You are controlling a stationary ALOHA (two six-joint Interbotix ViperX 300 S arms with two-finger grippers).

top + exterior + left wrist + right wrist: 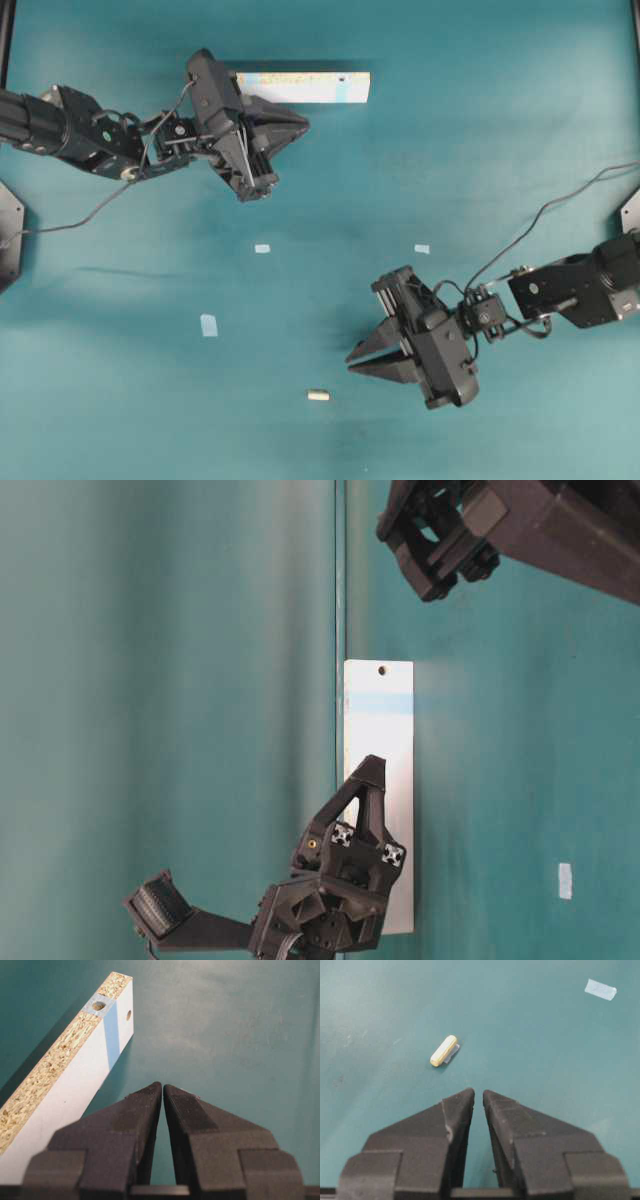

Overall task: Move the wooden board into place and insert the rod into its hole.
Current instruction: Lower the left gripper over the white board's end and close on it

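Jaws short of rod [444,1050]

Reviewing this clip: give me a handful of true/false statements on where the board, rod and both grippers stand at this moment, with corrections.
1. The rod lies loose on the table. True.
2. The left gripper holds the board. False: its jaws are shut on nothing, beside the board.
3. The rod sits in the hole. False: the hole is empty and the rod lies far from the board.
4. The right gripper points toward the rod without touching it. True.
5. The board stands on a long narrow edge, not flat on a broad face. True.
6. The right gripper carries a tape square. False: the tape lies on the table, away from the gripper.
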